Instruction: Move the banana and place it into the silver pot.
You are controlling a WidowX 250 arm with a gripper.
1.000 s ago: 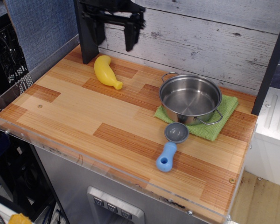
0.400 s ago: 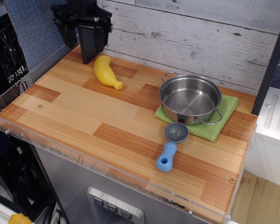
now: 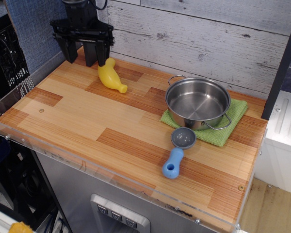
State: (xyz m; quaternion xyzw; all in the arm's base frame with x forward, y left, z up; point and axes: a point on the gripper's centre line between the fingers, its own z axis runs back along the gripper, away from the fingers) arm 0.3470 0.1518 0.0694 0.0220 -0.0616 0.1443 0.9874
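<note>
The yellow toy banana (image 3: 110,76) lies on the wooden counter at the back left, its narrow stem end pointing right and toward the front. The silver pot (image 3: 198,102) stands empty on a green cloth at the right. My black gripper (image 3: 84,54) hangs open just above and to the left of the banana's thick end, its right finger (image 3: 100,52) close beside that end. It holds nothing.
A green cloth (image 3: 235,112) lies under the pot. A small grey strainer with a blue handle (image 3: 177,151) lies in front of the pot. A dark post (image 3: 89,56) stands behind the gripper. A whitewashed plank wall (image 3: 208,39) backs the counter (image 3: 77,121).
The gripper has moved left from above the back wall and come down toward the banana's thick end. The banana, pot and strainer have not moved.
</note>
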